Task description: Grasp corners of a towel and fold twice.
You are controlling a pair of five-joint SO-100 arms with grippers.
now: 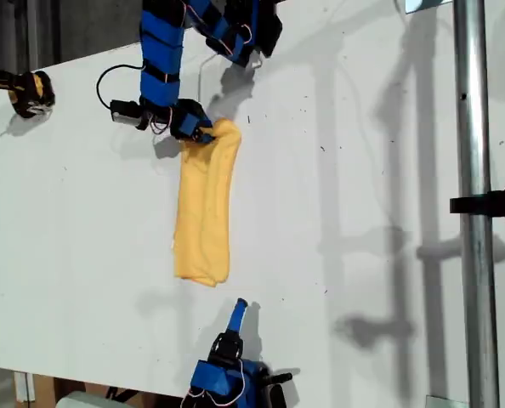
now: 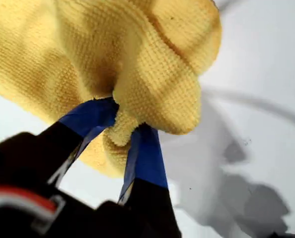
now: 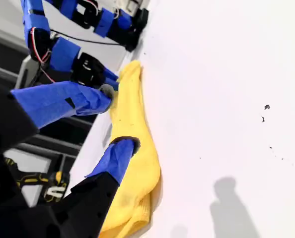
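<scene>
The yellow-orange towel (image 1: 206,208) lies folded into a long narrow strip on the white table (image 1: 363,170). My first gripper (image 1: 197,127) comes from the top of the exterior view and is shut on the strip's far end, a bunched fold of towel (image 2: 152,64) pinched between the blue fingers (image 2: 145,153) of my first gripper (image 2: 122,124). Just off the strip's near end, my second gripper (image 1: 238,310) rises from the exterior view's bottom edge. In the second wrist view my second gripper (image 3: 117,120) is open, nothing between its fingers, with the towel (image 3: 132,144) stretching beyond them. The individual corners are hidden in the folds.
A metal pole (image 1: 473,170) with a black clamp (image 1: 495,204) stands at the exterior view's right. A yellow-and-black tool (image 1: 27,92) sits at the upper left of that view, just inside the table's edge. A black cable (image 1: 116,72) loops beside the first arm.
</scene>
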